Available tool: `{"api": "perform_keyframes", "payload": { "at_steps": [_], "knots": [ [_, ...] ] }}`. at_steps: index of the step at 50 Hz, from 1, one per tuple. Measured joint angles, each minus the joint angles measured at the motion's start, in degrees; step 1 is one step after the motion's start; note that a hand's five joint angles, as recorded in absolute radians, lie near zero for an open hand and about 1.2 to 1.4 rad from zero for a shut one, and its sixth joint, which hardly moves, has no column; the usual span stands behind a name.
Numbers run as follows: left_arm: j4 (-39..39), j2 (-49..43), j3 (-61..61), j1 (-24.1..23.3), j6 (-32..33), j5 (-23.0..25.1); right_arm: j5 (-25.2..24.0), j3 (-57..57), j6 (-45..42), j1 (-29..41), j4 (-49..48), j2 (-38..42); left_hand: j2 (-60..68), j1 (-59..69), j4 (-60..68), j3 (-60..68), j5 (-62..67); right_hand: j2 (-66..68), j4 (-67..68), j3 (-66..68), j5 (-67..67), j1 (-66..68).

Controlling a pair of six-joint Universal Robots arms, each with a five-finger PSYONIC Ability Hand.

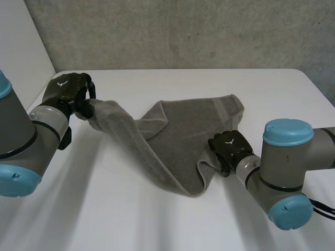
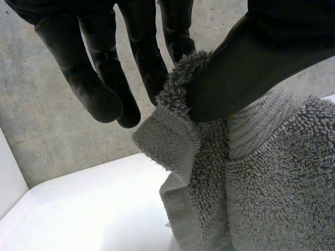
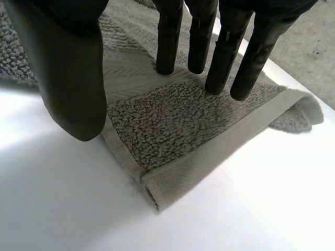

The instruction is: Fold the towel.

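A grey towel (image 1: 183,136) lies crumpled on the white table (image 1: 131,219), with one end pulled up and out to the left. My left hand (image 1: 65,91) holds that raised corner above the table's far left. In the left wrist view its thumb (image 2: 235,68) pinches the towel's corner (image 2: 178,94) against a finger, and the rest of the cloth (image 2: 261,183) hangs below. My right hand (image 1: 227,146) rests on the towel's near right corner. In the right wrist view its straight fingers (image 3: 220,52) touch the cloth (image 3: 178,125), while the thumb (image 3: 73,78) stands apart beside the hemmed edge.
A grey concrete wall (image 1: 183,31) runs behind the table's far edge. The table's left edge (image 1: 44,89) is close to my left hand. Bare tabletop lies in front of the towel and to its right (image 1: 293,99).
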Motion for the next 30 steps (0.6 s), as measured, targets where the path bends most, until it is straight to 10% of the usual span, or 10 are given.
{"api": "perform_keyframes", "payload": {
  "at_steps": [30],
  "knots": [
    [0.03, 0.0, 0.0, -0.06, 0.0, -0.05, -0.43, -1.71, 3.38, 1.34, 1.05, 0.7, 0.0, 0.0, 0.0, 0.0, 0.04, -4.33, -4.67, -4.66, -1.82, -5.31]
  ]
}}
